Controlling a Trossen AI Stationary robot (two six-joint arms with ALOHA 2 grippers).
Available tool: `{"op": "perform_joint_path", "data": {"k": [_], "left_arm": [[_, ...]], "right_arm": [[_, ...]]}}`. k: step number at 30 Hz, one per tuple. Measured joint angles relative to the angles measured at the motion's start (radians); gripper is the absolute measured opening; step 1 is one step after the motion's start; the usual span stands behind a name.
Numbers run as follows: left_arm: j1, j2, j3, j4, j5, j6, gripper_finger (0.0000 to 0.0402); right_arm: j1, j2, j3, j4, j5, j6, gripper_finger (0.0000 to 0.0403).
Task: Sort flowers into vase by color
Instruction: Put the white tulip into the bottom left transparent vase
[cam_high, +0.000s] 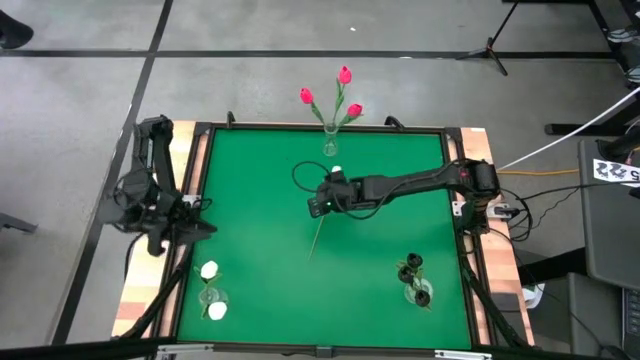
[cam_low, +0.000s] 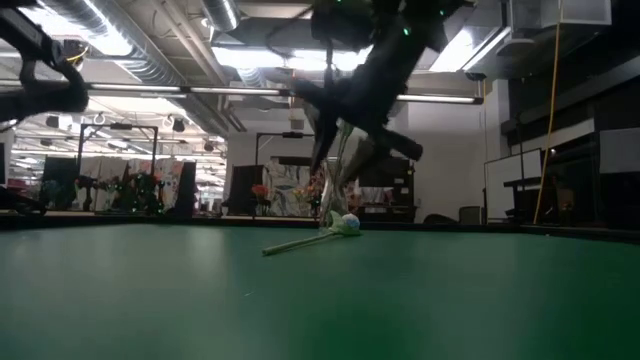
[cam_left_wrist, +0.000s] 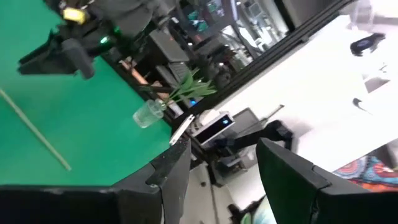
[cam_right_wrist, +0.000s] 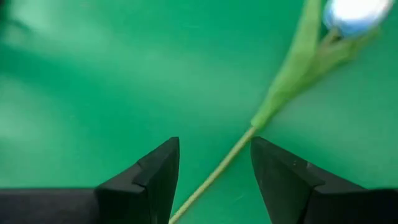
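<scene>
1. Lying flat on the green table (cam_high: 260, 200), mid-table: one white tulip (cam_right_wrist: 292, 68), head toward the far side, stem (cam_high: 318, 235) running toward the near edge.
2. Hovering just above that tulip: right gripper (cam_right_wrist: 214, 171), fingers (cam_right_wrist: 155, 174) standing apart, stem passing between the tips, nothing clamped.
3. Waiting off the table's left edge: left gripper (cam_left_wrist: 221, 168), fingers apart, holding nothing.
4. Standing at the far edge, centre: vase (cam_high: 330, 140) carrying three pink-red tulips (cam_high: 344, 75).
5. Sitting near-left: second vase (cam_high: 211, 296) with two white heads (cam_high: 209, 270).
6. Sitting near-right: third vase (cam_high: 417, 290) with black heads (cam_high: 414, 263); exact count there hard to tell.
</scene>
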Motion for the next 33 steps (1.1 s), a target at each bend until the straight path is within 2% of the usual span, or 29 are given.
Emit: {"op": "perform_joint_path", "data": {"k": [6,11,19,23,27,33], "left_arm": [[0.0,-0.137,0.001,-0.01,0.039,0.118,0.018],[0.0,-0.183,0.001,-0.052,0.038,0.144,0.018],[0.0,-0.186,0.001,-0.11,0.037,0.11,0.018],[0.0,-0.186,0.001,-0.11,0.037,0.099,0.018],[0.0,-0.185,0.001,-0.111,0.034,0.112,0.018],[0.0,-0.185,0.001,-0.111,-0.002,0.123,0.018]], "right_arm": [[-0.001,0.0,-0.024,0.026,0.067,0.075,0.02],[-0.001,0.012,-0.024,0.001,0.106,0.132,0.02],[0.0,0.144,-0.024,0.103,0.013,0.191,0.02],[0.0,0.174,-0.022,0.13,0.016,0.212,0.0194],[-0.001,0.174,-0.022,0.102,0.02,0.223,0.0146],[-0.001,0.175,-0.023,0.067,0.019,0.215,0.0019]]}}
